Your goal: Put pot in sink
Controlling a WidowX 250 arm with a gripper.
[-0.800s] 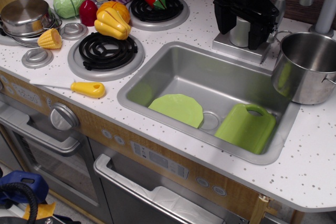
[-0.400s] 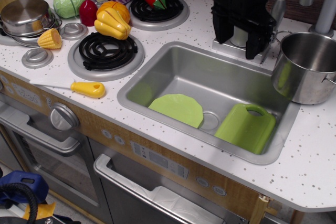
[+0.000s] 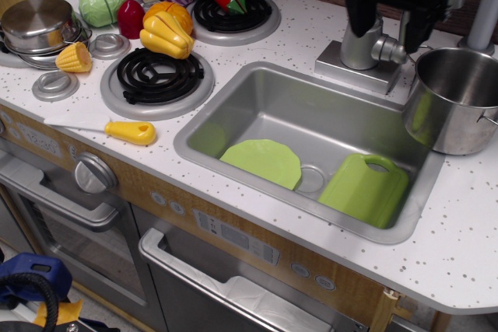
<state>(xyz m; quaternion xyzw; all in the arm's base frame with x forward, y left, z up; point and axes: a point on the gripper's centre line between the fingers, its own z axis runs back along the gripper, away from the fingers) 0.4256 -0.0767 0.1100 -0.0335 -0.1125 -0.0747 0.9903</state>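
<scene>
Two green plastic pieces lie in the sink [image 3: 257, 106]: a round plate [image 3: 263, 162] and a flat board [image 3: 363, 188] with a hole. We see the shiny steel pot [image 3: 454, 99], deep and empty, on the speckled white counter [image 3: 459, 239] at its right edge, overhanging the basin's rim. We see the black gripper [image 3: 393, 17] hanging above the faucet base, jaws apart, holding nothing.

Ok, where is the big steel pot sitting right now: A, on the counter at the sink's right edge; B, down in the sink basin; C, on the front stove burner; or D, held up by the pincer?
A: the pot stands on the white counter at the right rim of the sink, while the open pincer hangs apart from it, up by the faucet.
</scene>
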